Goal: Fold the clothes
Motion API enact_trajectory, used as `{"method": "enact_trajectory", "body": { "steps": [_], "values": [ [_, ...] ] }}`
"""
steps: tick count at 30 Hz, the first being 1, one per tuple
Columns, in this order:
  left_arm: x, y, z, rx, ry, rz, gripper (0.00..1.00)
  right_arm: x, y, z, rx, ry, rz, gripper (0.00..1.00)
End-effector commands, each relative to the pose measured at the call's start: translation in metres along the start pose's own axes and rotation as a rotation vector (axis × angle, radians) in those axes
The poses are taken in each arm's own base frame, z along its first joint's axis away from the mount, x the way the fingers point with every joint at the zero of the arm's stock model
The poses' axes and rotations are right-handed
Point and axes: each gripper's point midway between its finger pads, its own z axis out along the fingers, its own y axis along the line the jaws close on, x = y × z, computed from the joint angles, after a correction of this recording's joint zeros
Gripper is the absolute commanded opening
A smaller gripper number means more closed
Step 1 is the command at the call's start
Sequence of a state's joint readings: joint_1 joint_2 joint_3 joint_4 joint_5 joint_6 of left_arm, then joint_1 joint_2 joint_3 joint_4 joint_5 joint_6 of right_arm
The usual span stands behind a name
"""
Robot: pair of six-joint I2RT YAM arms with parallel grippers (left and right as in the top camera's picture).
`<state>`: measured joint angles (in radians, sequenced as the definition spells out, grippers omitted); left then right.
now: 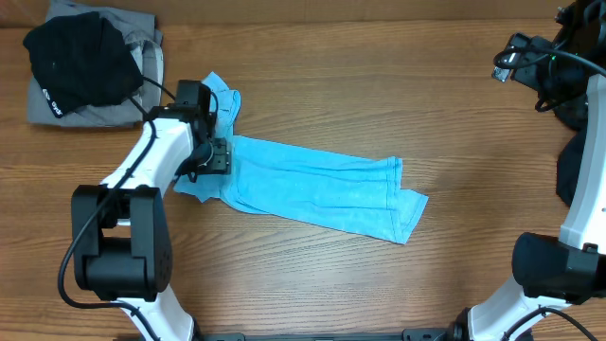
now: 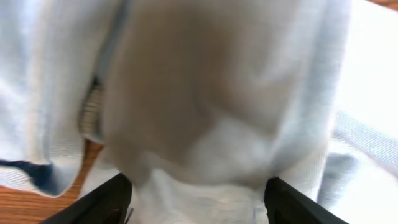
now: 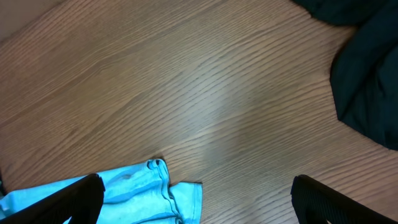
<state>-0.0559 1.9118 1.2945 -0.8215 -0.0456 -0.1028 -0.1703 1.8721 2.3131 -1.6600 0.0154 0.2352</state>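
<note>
The light-blue T-shirt (image 1: 312, 185) lies as a long folded strip across the middle of the table (image 1: 379, 85), slanting down to the right. The left gripper (image 1: 220, 156) sits on its left end, jaws spread wide with pale cloth bunched between them (whether it actually has hold of the cloth, I cannot tell). The right gripper (image 3: 197, 186) hangs well apart from the shirt, spread wide and empty, near a dark garment (image 3: 367, 81). At the far left corner a black garment (image 1: 76, 62) lies on a grey garment (image 1: 142, 57); its small white print is too small to read.
</note>
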Motion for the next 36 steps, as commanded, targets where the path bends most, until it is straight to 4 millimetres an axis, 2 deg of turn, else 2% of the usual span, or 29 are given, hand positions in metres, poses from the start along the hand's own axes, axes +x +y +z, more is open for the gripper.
{"method": "enact_trajectory", "body": {
  "steps": [1, 10, 15, 17, 21, 23, 25, 26, 32, 36],
  "values": [
    [0.0053, 0.0101, 0.0033, -0.009, 0.015, -0.020, 0.71, -0.0020, -0.0030, -0.0032, 0.007, -0.015, 0.008, 1.00],
    [0.0088, 0.0055, 0.0076, 0.017, 0.020, 0.006, 0.66, -0.0020, -0.0029, -0.0030, 0.007, -0.015, 0.008, 1.00],
    [0.0095, 0.0056, 0.0076, 0.016, 0.022, 0.006, 0.58, -0.0020, -0.0030, -0.0032, 0.007, -0.015, 0.008, 1.00],
    [0.0093, 0.0054, 0.0072, 0.017, 0.022, 0.005, 0.50, -0.0021, -0.0029, -0.0030, 0.007, -0.015, 0.008, 1.00],
    [0.0094, 0.0056, 0.0048, 0.016, 0.028, 0.002, 0.43, -0.0020, -0.0030, -0.0032, 0.007, -0.015, 0.008, 1.00],
    [0.0088, 0.0056, 0.0030, 0.016, 0.030, 0.002, 0.35, -0.0020, -0.0029, -0.0030, 0.007, -0.015, 0.008, 1.00],
    [0.0075, 0.0055, 0.0013, 0.016, 0.028, -0.002, 0.16, -0.0020, -0.0030, -0.0032, 0.007, -0.015, 0.008, 1.00],
    [0.0066, 0.0054, 0.0009, 0.016, 0.026, -0.002, 0.12, -0.0020, -0.0030, -0.0032, 0.007, -0.015, 0.008, 1.00],
    [0.0056, 0.0055, -0.0004, 0.016, 0.025, -0.011, 0.10, -0.0020, -0.0030, -0.0032, 0.007, -0.015, 0.008, 1.00],
    [0.0061, 0.0054, -0.0004, 0.016, 0.027, -0.013, 0.04, -0.0021, -0.0029, -0.0032, 0.007, -0.016, 0.008, 1.00]
  ]
}}
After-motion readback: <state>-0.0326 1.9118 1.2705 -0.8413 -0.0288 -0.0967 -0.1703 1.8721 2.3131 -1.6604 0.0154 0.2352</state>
